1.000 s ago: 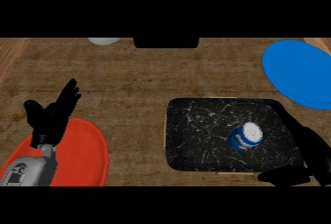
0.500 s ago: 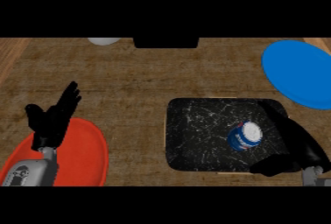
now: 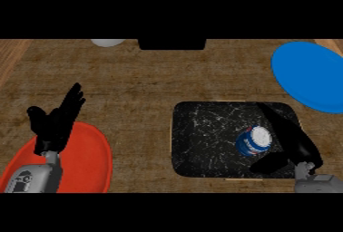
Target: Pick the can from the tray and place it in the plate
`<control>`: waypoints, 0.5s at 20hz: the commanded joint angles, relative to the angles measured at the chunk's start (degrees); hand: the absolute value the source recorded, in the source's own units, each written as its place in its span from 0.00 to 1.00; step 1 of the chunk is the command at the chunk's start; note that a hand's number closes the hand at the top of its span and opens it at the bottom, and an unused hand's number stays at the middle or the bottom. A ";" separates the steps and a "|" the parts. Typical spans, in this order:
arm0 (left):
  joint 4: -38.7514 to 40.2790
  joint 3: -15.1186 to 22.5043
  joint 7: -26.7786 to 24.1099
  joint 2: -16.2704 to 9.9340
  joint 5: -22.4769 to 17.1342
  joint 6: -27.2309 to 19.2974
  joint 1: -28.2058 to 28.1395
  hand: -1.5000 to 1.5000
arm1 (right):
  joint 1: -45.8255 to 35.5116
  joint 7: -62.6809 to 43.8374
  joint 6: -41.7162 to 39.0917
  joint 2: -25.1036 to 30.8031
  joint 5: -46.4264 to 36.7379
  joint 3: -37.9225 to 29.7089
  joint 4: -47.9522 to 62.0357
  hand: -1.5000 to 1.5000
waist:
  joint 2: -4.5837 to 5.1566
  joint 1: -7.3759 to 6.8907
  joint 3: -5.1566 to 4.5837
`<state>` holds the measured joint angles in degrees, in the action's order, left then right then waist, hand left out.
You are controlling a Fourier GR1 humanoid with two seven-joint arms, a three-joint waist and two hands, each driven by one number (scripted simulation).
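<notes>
Standing upright on the dark tray point(image 3: 201, 136), just left of the right hand point(image 3: 291, 140): a small blue and white can point(image 3: 253, 141). Looks light, hard and smooth, so likely to tip or slip. Best grabbed around its round middle. Right hand open, fingers straight, thumb below the can, not touching yet. Far to the left, resting left hand point(image 3: 57, 120) open over a red plate point(image 3: 87, 158). Up and right, a blue plate point(image 3: 308, 74).

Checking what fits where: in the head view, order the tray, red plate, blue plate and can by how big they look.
1. Tray, largest.
2. Red plate and blue plate: alike, both cut by the view's edge, so unranked.
3. Can, smallest.
</notes>
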<state>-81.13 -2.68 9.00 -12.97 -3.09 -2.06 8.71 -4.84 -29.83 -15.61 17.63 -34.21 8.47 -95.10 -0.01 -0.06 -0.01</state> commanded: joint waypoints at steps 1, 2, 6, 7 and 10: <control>-3.10 0.09 2.02 0.37 1.14 0.36 -1.19 0.50 | -3.96 -0.38 -4.77 -0.35 0.39 -1.94 2.77 0.00 | -0.01 -0.08 0.01; 0.41 -0.32 3.08 0.53 1.15 -0.18 2.98 0.50 | -3.58 3.71 -3.25 -0.19 -0.63 -0.87 6.89 0.00 | 0.05 0.00 0.02; 2.71 -1.33 0.41 0.06 0.94 1.18 2.94 0.50 | 1.76 5.32 -4.40 -2.13 -2.04 4.95 1.23 1.00 | 0.01 0.28 0.01; 7.09 -2.23 -4.00 -0.24 1.10 2.48 3.37 0.50 | 0.04 7.00 -3.52 -2.08 -3.35 4.69 3.79 1.00 | 0.07 0.22 0.00; 0.37 -2.35 2.36 0.35 0.90 1.44 3.40 0.50 | -2.51 6.20 -4.48 -3.76 -3.11 2.07 4.13 1.00 | 0.01 0.06 0.01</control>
<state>-80.21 -4.09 8.71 -12.77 -2.25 -0.38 9.41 -6.13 -24.64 -19.64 15.75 -36.47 10.68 -92.33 -0.18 0.04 -0.19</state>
